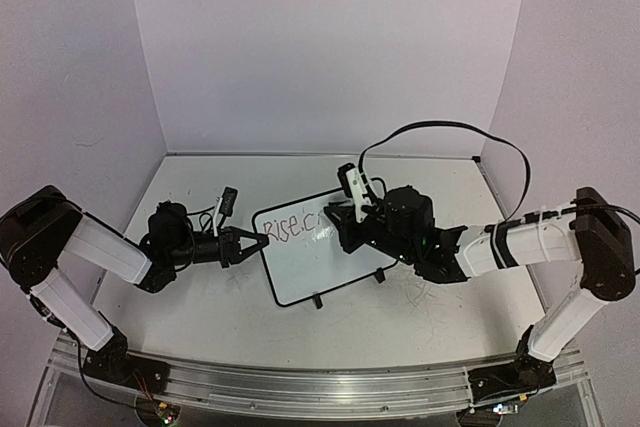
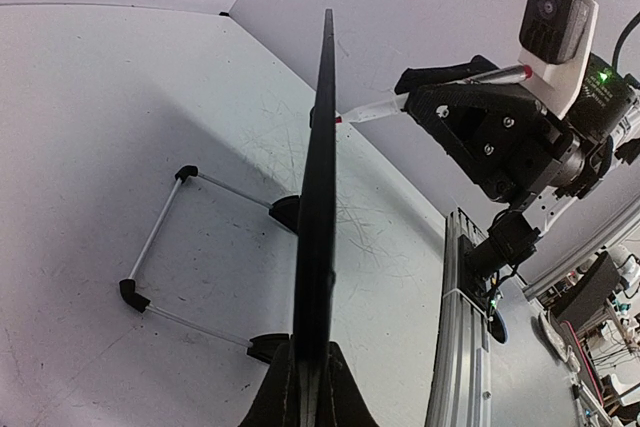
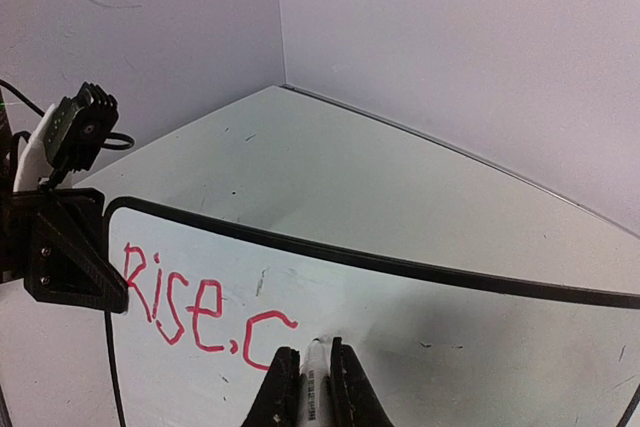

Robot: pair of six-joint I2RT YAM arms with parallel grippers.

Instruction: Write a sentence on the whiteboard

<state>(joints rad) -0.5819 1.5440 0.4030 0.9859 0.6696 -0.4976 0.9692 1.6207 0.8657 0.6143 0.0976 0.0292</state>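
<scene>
You are working with one whiteboard (image 1: 312, 269), which is standing propped on the scuffed table (image 1: 200, 332) near its middle, between the two arms. In the top view its long axis is running left to right, with the right end lying slightly farther from the arm bases, and its writing face is tilting up toward the near edge. Two black feet (image 1: 317, 300) are showing along its lower edge. In the left wrist view the board (image 2: 322, 197) is appearing edge-on as a thin black line. Your left gripper (image 1: 256, 243) is clenching the board's left edge, with both fingers (image 2: 338, 397) pressing against the frame. Your right gripper (image 3: 313, 387) is grasping one marker (image 3: 314, 377), with the fingers closing on either side of the barrel. The marker (image 2: 378, 109) is pointing its red tip straight at the writing face and is meeting the surface just right of the last letter. One line of the sentence (image 3: 205, 307) is showing in red, reading "Rise", a dot, then "c". It is sitting in the board's upper left corner, beginning beside the left gripper and running along the long axis toward the right end. In the top view the same writing (image 1: 298, 226) is lying just left of the right gripper (image 1: 345, 219).
</scene>
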